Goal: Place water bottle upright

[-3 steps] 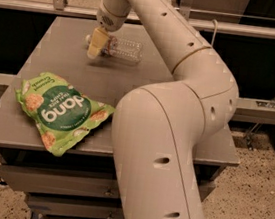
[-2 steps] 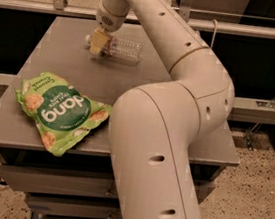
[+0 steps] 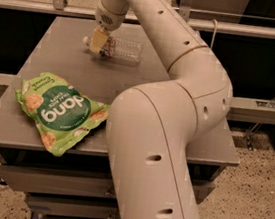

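1. Fingers (image 3: 98, 40) of the gripper (image 3: 99, 45) are down at the neck of the water bottle (image 3: 126, 50). It lies flat, its body stretching right of them and its cap (image 3: 86, 40) just left.
2. Over the last second almost nothing has shifted, so no lift has begun.
3. Arm (image 3: 182, 77) reaches far across the table (image 3: 58, 61), wrist pointing down.

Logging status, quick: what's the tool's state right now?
Tool: down at the cap end of the clear ribbed plastic water bottle lying on its side; open or closed cannot be told.
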`<act>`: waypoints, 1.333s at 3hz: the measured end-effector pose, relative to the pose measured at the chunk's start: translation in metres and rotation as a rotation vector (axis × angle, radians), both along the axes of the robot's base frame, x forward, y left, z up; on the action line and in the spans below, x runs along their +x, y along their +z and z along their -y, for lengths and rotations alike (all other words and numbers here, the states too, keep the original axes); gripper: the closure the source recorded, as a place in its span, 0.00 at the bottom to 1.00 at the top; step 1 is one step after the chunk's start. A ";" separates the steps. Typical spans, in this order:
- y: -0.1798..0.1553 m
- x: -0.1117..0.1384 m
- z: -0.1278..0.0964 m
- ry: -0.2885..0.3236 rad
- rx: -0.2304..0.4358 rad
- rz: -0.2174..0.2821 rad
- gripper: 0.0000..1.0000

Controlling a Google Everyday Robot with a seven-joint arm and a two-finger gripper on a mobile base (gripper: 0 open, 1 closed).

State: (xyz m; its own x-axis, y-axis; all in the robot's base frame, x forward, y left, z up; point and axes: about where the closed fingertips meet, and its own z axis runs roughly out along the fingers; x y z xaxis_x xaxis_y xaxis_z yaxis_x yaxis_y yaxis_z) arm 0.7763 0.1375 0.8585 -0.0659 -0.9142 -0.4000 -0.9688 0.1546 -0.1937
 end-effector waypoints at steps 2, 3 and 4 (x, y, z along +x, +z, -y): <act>0.062 -0.019 0.007 -0.068 0.195 0.058 1.00; 0.099 -0.046 0.012 -0.140 0.354 0.091 1.00; 0.110 -0.081 0.018 -0.209 0.500 0.082 1.00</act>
State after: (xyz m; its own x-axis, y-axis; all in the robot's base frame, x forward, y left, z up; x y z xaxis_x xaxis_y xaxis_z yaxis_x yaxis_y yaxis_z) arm 0.6949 0.1198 0.9685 -0.1762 -0.5819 -0.7940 -0.8922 0.4352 -0.1210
